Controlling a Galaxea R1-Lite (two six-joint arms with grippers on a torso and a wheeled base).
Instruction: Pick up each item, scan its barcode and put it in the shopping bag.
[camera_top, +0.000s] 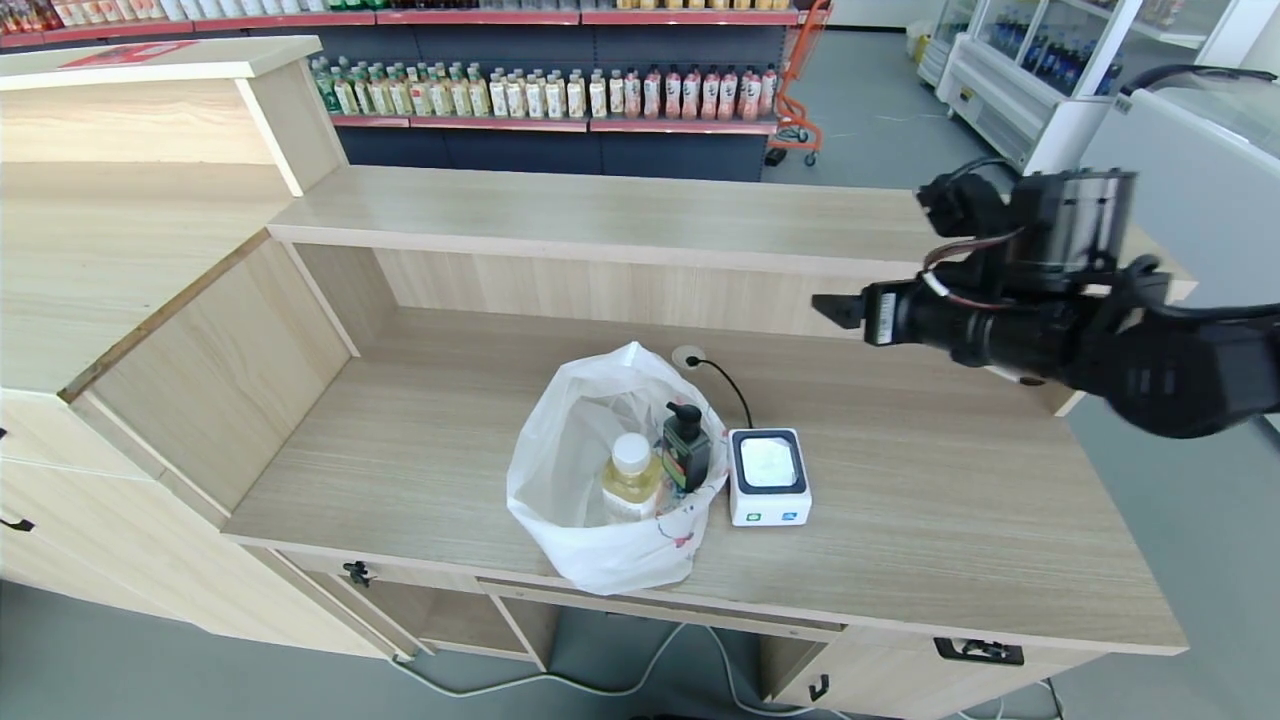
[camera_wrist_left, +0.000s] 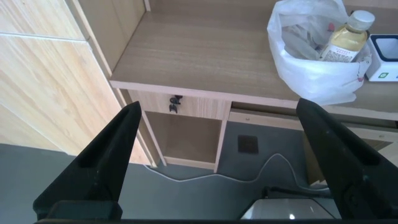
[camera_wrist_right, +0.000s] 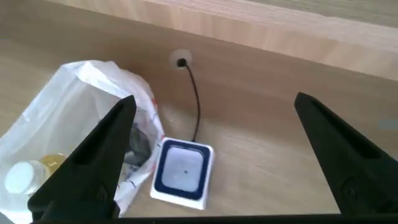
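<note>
A yellow bottle (camera_top: 630, 478) and a dark pump bottle (camera_top: 686, 447) are stood inside the shopping bag (camera_top: 545, 470), just beside the scanner (camera_top: 767, 475); with seemingly nothing left to lift, the right gripper (camera_wrist_right: 211, 168) and left gripper (camera_wrist_left: 217, 162) are held clear, jaws apart, empty

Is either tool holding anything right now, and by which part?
Nothing is held. The left tool and right tool are both open and empty; the yellow bottle and dark pump bottle sit in the shopping bag.
</note>
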